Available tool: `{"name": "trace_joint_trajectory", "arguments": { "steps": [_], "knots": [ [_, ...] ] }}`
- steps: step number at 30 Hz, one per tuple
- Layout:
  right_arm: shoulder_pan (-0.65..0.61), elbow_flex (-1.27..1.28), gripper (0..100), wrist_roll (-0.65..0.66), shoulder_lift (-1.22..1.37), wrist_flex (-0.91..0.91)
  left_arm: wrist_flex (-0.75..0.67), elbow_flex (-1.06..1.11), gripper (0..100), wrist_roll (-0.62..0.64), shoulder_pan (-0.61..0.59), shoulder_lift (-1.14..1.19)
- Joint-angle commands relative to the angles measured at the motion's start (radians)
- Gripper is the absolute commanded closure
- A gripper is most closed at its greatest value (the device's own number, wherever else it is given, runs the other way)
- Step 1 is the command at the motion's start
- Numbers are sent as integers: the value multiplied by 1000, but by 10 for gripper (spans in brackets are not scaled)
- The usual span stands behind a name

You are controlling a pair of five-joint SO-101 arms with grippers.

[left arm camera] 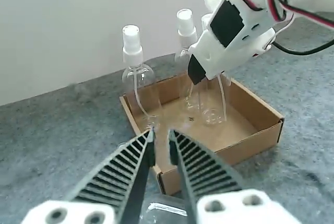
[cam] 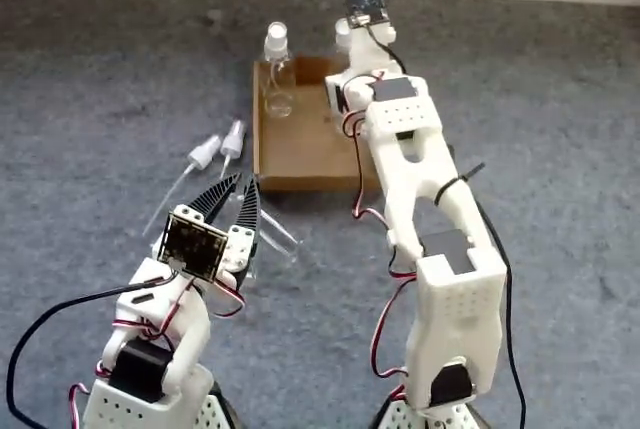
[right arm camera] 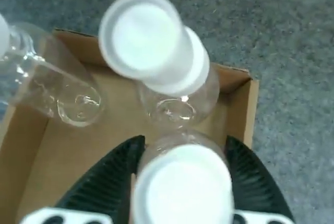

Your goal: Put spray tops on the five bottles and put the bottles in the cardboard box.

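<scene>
Between the part-open jaws of the right gripper [right arm camera: 183,143], a capped spray bottle [right arm camera: 182,187] is standing inside the cardboard box [right arm camera: 245,109]. A second capped bottle [right arm camera: 151,46] is standing just ahead of the fingertips and a third bottle [right arm camera: 57,85] is off to one side. Closing askew is likely risking a knock that topples the near neighbour. The left gripper [left arm camera: 160,143], narrowly parted and holding nothing, is hovering over a clear bottle [left arm camera: 162,209] lying beneath it. Loose spray tops [cam: 205,154] are lying just beyond its tips.

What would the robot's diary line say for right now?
right gripper: around capped bottle in cardboard box | left gripper: open, outside box | loose spray tops: beside box
</scene>
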Motion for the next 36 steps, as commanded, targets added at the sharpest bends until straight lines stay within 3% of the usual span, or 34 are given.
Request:
{"name": "trace_joint_trajectory", "arguments": {
  "steps": [1,9,18,36],
  "knots": [
    [7,-58,831,9,-21,18,-21,-5,994,2,21,-1],
    [5,-58,830,9,-22,19,-21,-7,994,2,22,-1],
    [-4,-70,734,8,-22,22,-21,-7,994,2,22,-1],
    [-4,-372,732,3,-19,282,-21,-7,994,0,22,-1]
  ]
}}
